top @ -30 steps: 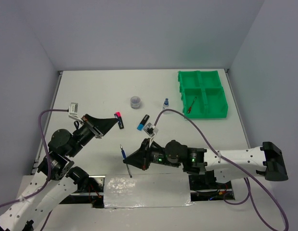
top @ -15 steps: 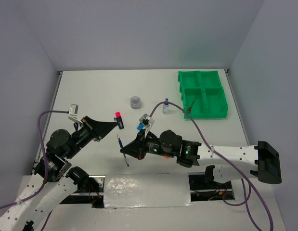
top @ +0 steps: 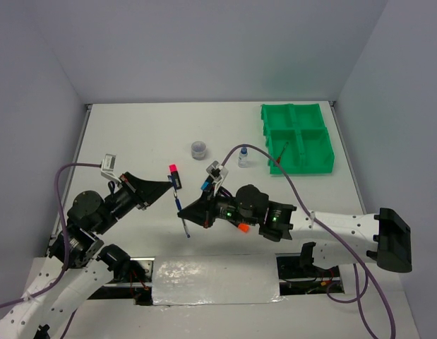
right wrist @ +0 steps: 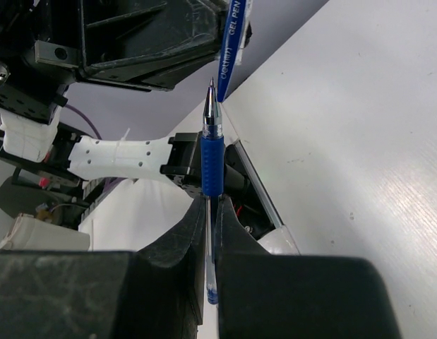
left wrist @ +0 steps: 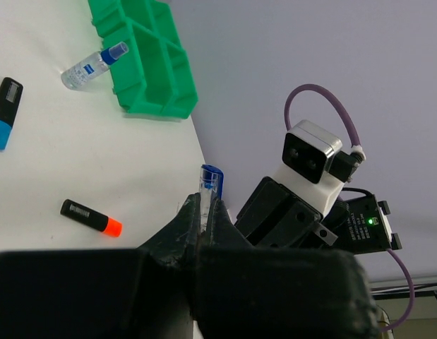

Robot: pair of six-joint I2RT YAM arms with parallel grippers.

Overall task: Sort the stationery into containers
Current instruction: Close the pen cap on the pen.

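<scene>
My right gripper (top: 195, 217) (right wrist: 210, 205) is shut on the thin blue pen (top: 183, 220) (right wrist: 212, 145), uncapped, tip up towards my left gripper. My left gripper (top: 169, 188) (left wrist: 202, 205) is shut on the pen's blue cap (left wrist: 208, 182) (right wrist: 232, 49), held just beside the pen's tip. The pink highlighter (top: 175, 174) lies by the left fingertips. The blue highlighter (top: 205, 185) (left wrist: 5, 113) and orange highlighter (top: 241, 227) (left wrist: 91, 217) lie by the right arm. The bottle (top: 243, 157) (left wrist: 94, 63) and tub (top: 198, 149) stand mid-table. The green tray (top: 317, 166) (left wrist: 162, 106) holds a red pen (top: 280, 154).
The tray sits at the far right, close to the right wall. A silver taped patch (top: 214, 281) lies between the arm bases at the near edge. The right arm's purple cable (top: 257, 164) loops over the table near the bottle.
My right gripper has moved away from the near edge with the pen, bringing its tip up to the cap. The left gripper has dropped slightly nearer. The orange highlighter now shows.
</scene>
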